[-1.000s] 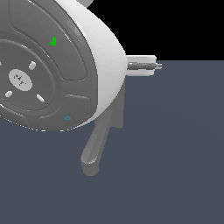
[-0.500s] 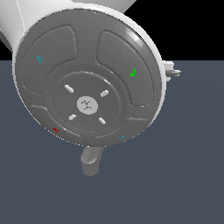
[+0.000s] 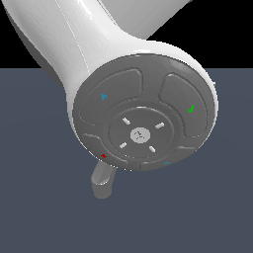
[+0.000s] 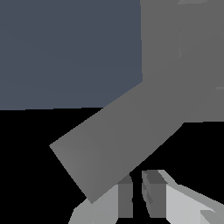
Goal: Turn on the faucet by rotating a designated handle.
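In the exterior view my arm's round grey end cap (image 3: 143, 116) fills the middle and hides most of the faucet. Only the thick rounded spout tip (image 3: 102, 180) shows below it. The handle and my gripper are hidden there. In the wrist view a flat grey bar (image 4: 118, 148), apparently the handle, slants across the picture and joins a broad grey faucet part (image 4: 183, 48). My gripper (image 4: 136, 197) sits partly behind the bar's lower edge. Its fingers (image 4: 153, 192) stand almost together with only a thin slit between them and hold nothing.
A dark blue-grey floor (image 3: 217, 212) lies under the faucet and also shows in the wrist view (image 4: 65, 48). The white arm link (image 3: 84, 44) runs up to the exterior view's upper left.
The arm's grey cap has swung towards the exterior view's right and down. It now covers the faucet's hub and thin parts that showed at the right a second ago. The spout tip stays put.
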You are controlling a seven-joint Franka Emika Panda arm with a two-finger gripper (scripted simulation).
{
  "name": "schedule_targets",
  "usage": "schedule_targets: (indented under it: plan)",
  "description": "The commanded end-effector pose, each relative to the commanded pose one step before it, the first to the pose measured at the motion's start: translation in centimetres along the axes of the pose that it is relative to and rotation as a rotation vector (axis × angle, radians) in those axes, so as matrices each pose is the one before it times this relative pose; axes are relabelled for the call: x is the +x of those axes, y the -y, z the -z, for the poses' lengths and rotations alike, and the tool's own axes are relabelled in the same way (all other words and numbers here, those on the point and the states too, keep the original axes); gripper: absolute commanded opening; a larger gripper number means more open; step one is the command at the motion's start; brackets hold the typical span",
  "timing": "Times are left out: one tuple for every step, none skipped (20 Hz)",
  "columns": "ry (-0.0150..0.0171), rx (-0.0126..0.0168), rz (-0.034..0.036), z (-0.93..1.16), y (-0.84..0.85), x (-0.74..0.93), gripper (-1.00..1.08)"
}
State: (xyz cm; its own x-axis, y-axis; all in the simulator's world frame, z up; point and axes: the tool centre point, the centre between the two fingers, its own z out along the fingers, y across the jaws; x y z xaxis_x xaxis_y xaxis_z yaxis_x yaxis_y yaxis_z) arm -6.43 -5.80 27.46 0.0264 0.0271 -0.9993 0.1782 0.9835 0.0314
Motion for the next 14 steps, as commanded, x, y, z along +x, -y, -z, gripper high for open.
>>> schedule_targets:
  plan:
    - [-0.01875, -0.01501, 0.01001, 0.110, 0.200, 1.015, -1.00]
    - [-0.00015, -0.00045, 0.00050, -0.014, 0.205, 0.186, -1.00]
    - [-0.00022, -0.00064, 0.00071, -0.015, 0.189, 0.189, -1.00]
    - [-0.00019, -0.00055, 0.00061, -0.015, 0.195, 0.186, -1.00]
    - [-0.00019, -0.00055, 0.00061, -0.015, 0.194, 0.185, -1.00]
    - [-0.00019, -0.00055, 0.00062, -0.015, 0.193, 0.184, -1.00]
    - [-0.00018, -0.00055, 0.00062, -0.015, 0.192, 0.184, -1.00]
    - [-0.00018, -0.00055, 0.00062, -0.015, 0.191, 0.183, -1.00]
    - [-0.00015, -0.00045, 0.00051, -0.014, 0.198, 0.180, -1.00]
    - [-0.00021, -0.00063, 0.00072, -0.016, 0.183, 0.183, -1.00]
    - [-0.00018, -0.00054, 0.00062, -0.015, 0.188, 0.181, -1.00]
    - [-0.00014, -0.00044, 0.00051, -0.015, 0.196, 0.178, -1.00]
    - [-0.00020, -0.00062, 0.00072, -0.016, 0.181, 0.181, -1.00]
    - [-0.00014, -0.00044, 0.00051, -0.015, 0.194, 0.177, -1.00]
